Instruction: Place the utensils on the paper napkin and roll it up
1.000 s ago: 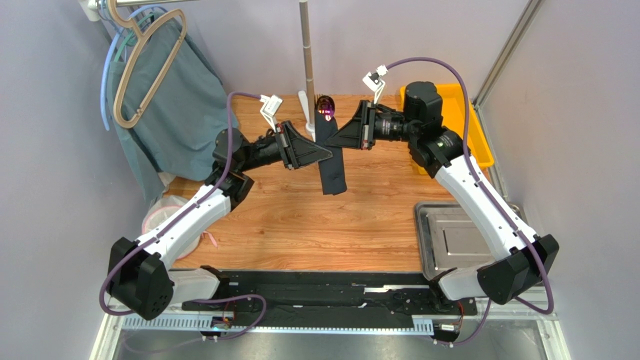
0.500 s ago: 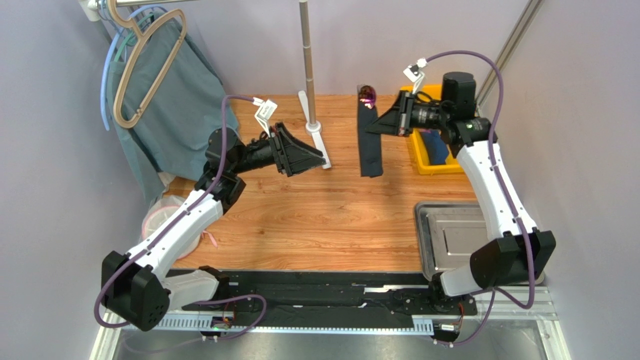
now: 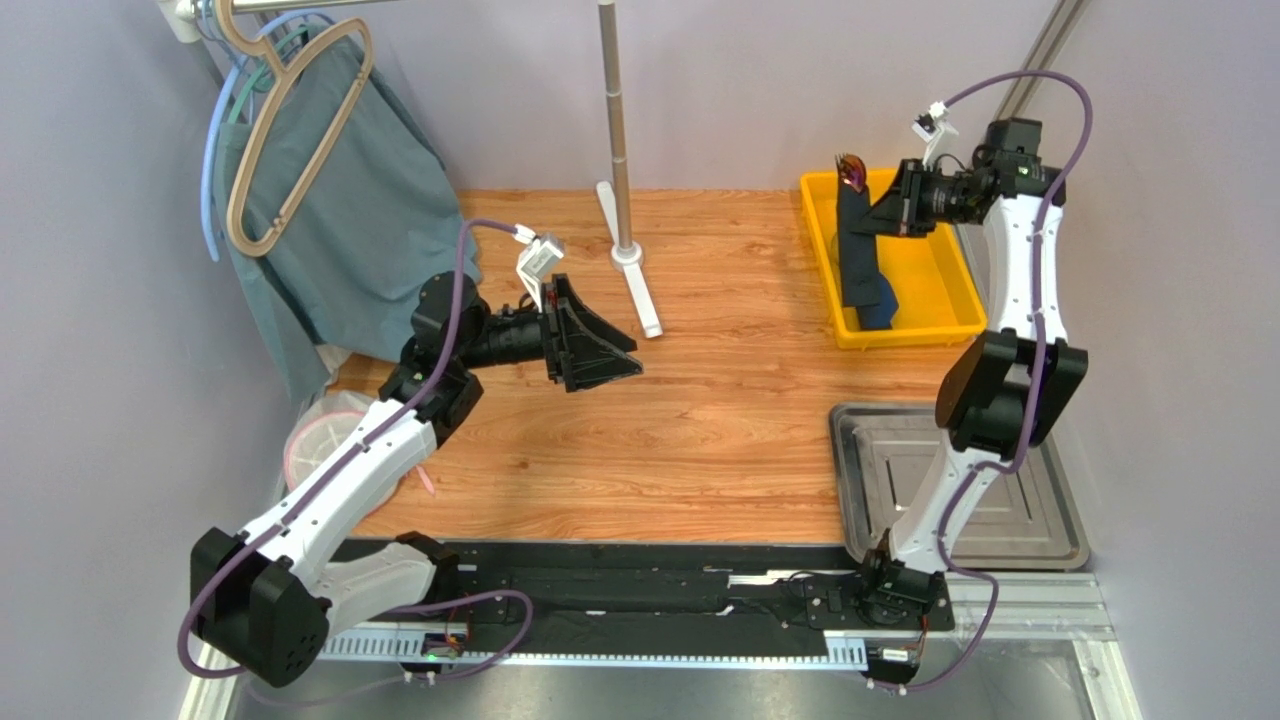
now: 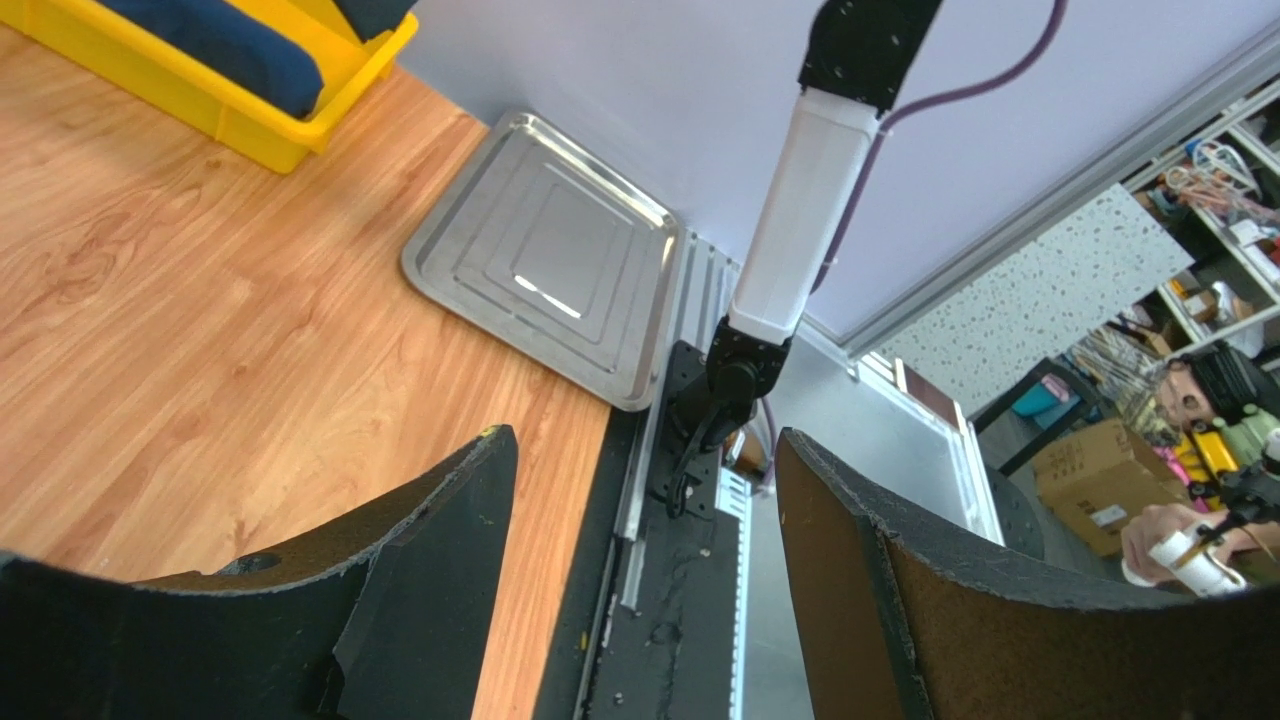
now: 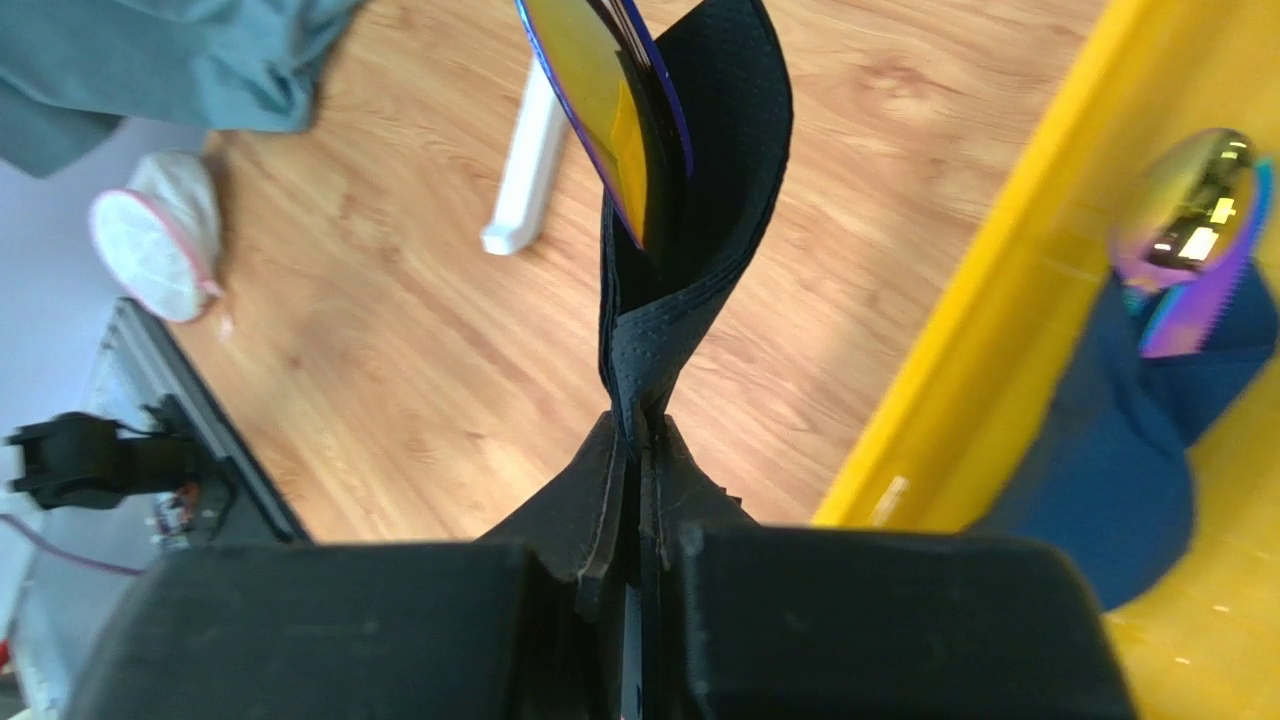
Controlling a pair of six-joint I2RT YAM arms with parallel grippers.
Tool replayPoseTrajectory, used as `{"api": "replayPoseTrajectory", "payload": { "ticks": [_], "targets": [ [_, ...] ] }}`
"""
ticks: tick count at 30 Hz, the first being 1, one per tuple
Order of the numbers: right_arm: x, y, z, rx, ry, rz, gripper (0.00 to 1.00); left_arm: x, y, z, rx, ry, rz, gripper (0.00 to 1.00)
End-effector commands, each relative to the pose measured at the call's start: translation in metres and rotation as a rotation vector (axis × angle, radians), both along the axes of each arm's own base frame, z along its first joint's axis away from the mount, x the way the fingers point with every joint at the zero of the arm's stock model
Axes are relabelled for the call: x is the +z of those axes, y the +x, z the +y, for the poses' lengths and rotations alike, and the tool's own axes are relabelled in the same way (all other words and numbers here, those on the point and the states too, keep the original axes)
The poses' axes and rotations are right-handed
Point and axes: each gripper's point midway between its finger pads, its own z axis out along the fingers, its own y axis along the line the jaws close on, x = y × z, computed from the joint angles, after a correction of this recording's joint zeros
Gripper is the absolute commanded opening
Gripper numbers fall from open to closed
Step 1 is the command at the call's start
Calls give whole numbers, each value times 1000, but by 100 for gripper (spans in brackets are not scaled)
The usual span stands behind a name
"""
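My right gripper [image 3: 879,203] is shut on a dark napkin [image 5: 706,225] rolled round iridescent utensils [image 5: 601,105]. The roll [image 3: 860,240] hangs upright over the yellow bin [image 3: 962,323] at the back right, a utensil tip [image 3: 852,165] showing at its top. In the right wrist view the fingers pinch the roll's middle at the gripper [image 5: 639,435]. My left gripper [image 3: 628,348] hovers open over the wood table left of centre. Nothing is between its jaws in the left wrist view [image 4: 643,443].
A dark blue bundle [image 5: 1112,450] with a shiny spoon tip [image 5: 1187,225] lies in the bin. A steel tray [image 3: 1037,525] sits at the front right. A stand pole [image 3: 616,120] with a white foot [image 3: 639,293] rises at the back. Teal cloth [image 3: 353,225] hangs at the left.
My right arm has carried the roll from the table's back middle to the right, over the yellow bin. My left gripper opened and moved only a little.
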Motion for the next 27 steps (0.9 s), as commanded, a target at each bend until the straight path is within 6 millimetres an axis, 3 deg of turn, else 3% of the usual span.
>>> {"api": "replayPoseTrajectory", "payload": {
  "ticks": [1, 5, 15, 23, 27],
  "targets": [
    [-19, 14, -21, 42, -139, -53, 0, -1, -6, 3, -17, 1, -61, 72],
    [-45, 31, -39, 6, -186, -35, 0, -6, -6, 3, -16, 5, -57, 72],
    [-78, 54, -89, -55, -289, -48, 0, -17, -1, 1, -5, 12, -34, 72],
    [-77, 69, -77, -59, -176, -64, 0, -25, 3, 0, 7, 19, -10, 72],
    [-88, 81, -74, -71, -139, -55, 0, -28, 5, 0, 6, 24, 0, 72]
  ]
}}
